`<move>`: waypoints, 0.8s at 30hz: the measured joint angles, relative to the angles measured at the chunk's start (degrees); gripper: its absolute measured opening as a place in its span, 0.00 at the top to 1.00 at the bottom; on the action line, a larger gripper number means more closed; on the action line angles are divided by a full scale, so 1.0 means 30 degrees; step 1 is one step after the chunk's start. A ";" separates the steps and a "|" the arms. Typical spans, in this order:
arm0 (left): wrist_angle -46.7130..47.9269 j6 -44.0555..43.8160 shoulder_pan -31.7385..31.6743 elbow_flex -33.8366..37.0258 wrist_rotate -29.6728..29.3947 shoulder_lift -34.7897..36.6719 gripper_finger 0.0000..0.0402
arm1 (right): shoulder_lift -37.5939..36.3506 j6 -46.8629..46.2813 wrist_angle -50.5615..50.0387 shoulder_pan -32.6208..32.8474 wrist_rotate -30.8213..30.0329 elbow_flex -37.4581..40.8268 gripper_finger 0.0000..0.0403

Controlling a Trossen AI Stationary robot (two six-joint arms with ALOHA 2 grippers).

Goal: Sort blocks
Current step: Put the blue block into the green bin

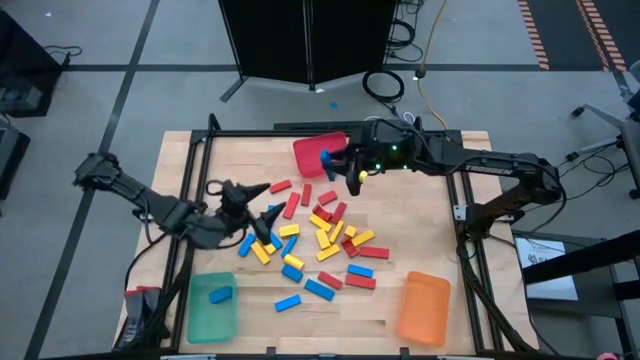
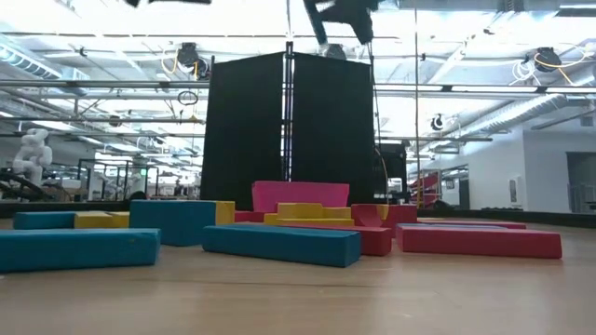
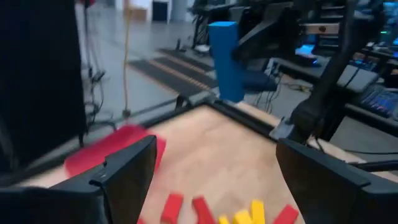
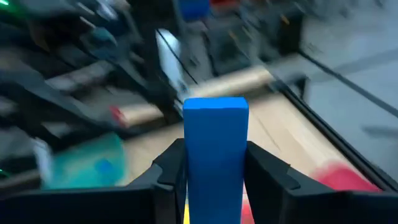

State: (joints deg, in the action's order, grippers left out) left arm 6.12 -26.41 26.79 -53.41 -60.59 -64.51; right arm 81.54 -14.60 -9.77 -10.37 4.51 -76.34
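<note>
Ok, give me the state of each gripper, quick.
Left gripper: jaws open, empty, above the block pile.
Right gripper: jaws shut on a blue block, raised near the red bin.

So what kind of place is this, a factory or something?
More likely a robotics lab or workshop hall: a wooden table with coloured blocks, exposed ceiling pipes, and a white humanoid figure far off beside equipment racks.

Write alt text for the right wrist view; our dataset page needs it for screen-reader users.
The right gripper is shut on a blue block, which stands upright between its dark fingers. Beyond lie the wooden table, a green bin holding another blue block, and part of a red bin.
</note>
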 joint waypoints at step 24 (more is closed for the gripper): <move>-0.7175 0.4217 -0.5017 0.0000 1.2895 0.0007 0.16 | 0.0064 -0.1654 0.5867 0.2405 0.2139 -0.0007 0.74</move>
State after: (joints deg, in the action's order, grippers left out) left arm -15.41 -13.76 11.74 -53.41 -21.91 -64.49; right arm 81.73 -19.56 7.83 -3.15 10.93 -76.36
